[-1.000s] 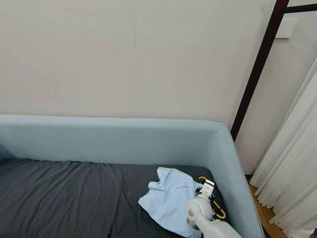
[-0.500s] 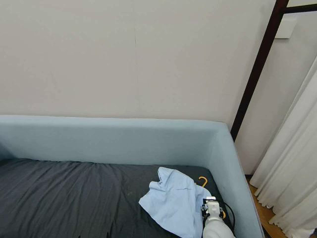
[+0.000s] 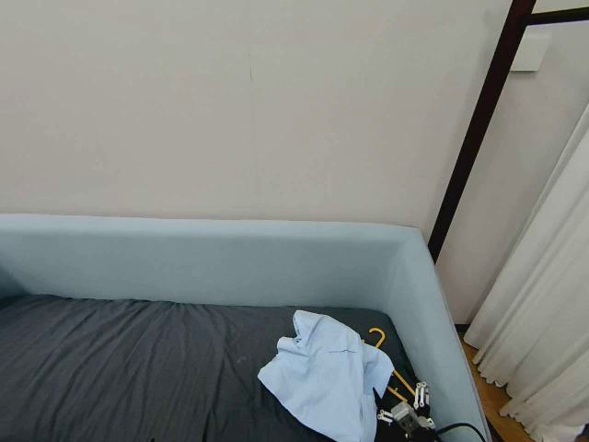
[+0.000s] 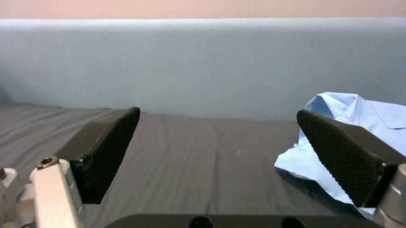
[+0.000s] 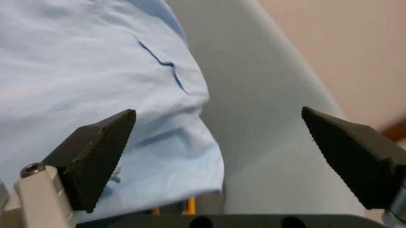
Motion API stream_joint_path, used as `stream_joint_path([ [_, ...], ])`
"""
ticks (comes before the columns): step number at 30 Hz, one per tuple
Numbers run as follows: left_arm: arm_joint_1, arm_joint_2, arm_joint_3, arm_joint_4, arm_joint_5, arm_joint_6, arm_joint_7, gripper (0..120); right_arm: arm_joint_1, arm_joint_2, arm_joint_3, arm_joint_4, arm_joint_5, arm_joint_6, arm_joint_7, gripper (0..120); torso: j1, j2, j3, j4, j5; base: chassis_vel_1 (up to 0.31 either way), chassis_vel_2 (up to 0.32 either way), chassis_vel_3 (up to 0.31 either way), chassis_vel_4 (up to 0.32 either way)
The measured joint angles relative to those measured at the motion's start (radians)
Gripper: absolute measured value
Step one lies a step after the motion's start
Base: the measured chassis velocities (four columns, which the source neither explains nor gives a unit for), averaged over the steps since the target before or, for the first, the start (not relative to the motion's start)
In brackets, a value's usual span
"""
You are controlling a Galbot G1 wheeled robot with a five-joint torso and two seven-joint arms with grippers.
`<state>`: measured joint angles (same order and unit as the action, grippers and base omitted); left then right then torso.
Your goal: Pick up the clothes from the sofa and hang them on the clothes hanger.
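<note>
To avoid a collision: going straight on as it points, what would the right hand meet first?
The right hand probably meets the blue shirt first, at its edge against the sofa wall; depth is unclear.

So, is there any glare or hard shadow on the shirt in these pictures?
Head view: the light blue shirt is evenly lit, no glare, only soft fold shadows. Right wrist view: the same, before the open right pincer.
</note>
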<state>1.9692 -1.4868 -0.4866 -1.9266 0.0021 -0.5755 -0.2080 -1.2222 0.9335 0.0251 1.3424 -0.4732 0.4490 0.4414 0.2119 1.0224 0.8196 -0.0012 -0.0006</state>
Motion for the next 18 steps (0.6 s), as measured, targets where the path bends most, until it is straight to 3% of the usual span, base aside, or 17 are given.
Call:
stream_joint_path([
  [1,0.000,0.000,0.000,0.000,0.000,0.000,0.000,98,0.000,0.000,0.000,0.000,0.000,0.000,0.000,100,0.000,0.000,0.000,0.0000,0.0000,0.000,0.000,0.000,0.000],
  [3,0.003,0.000,-0.001,0.000,0.000,0.000,0.000,98,0.042,0.027,0.041,-0.115,-0.193,0.122,0.024,100,0.000,0.000,0.000,0.0001,0.0000,0.000,0.000,0.000,0.000],
  [6,0.005,-0.004,-0.002,0.000,0.000,0.000,0.000,98,0.081,0.045,0.074,-0.207,-0.369,0.206,0.065,100,0.000,0.000,0.000,-0.0001,0.0000,0.000,0.000,0.000,0.000],
  [18,0.010,-0.018,0.001,0.003,0.010,-0.002,0.001,98,0.137,0.037,0.148,-0.404,-0.617,0.320,0.220,100,0.000,0.000,0.000,-0.0005,-0.0003,0.000,0.000,0.000,0.000],
])
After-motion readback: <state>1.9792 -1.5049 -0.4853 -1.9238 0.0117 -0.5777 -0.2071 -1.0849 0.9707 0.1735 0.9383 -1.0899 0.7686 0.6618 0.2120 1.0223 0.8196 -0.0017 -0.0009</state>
